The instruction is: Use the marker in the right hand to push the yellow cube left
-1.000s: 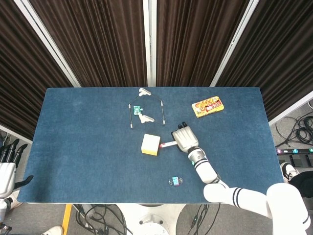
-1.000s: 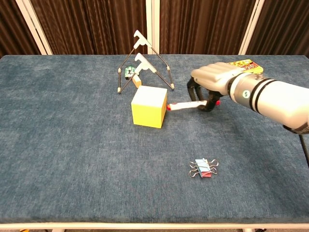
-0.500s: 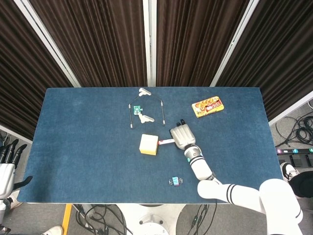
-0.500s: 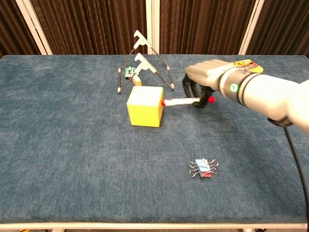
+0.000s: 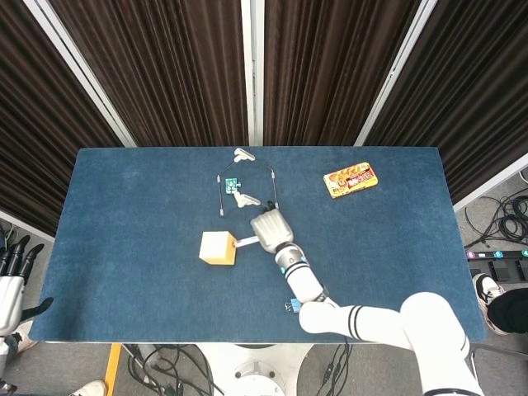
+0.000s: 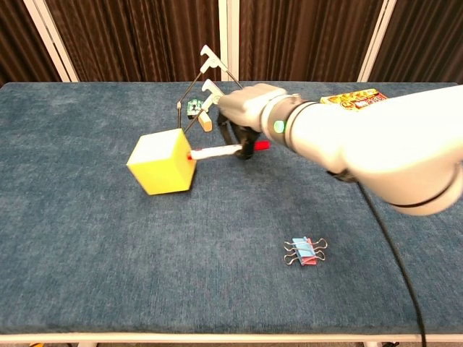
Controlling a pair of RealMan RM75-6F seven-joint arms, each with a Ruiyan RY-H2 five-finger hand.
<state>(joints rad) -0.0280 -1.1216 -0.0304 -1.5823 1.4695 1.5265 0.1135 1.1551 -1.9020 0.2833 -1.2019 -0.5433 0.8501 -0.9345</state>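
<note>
Two cameras cover the blue felt-like surface [image 5: 124, 214]. The right robot hand [image 6: 249, 108] grips a white marker [image 6: 217, 152], its tip against the yellow cube [image 6: 162, 163] just left of it. Only the head view shows the left robot hand [image 5: 15, 272], fingers apart, holding nothing. The snack box [image 5: 351, 179] lettering is unreadable.

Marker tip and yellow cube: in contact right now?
Touching. In the chest view the marker, held by the right hand, ends right at the yellow cube side face with no visible gap.
</note>
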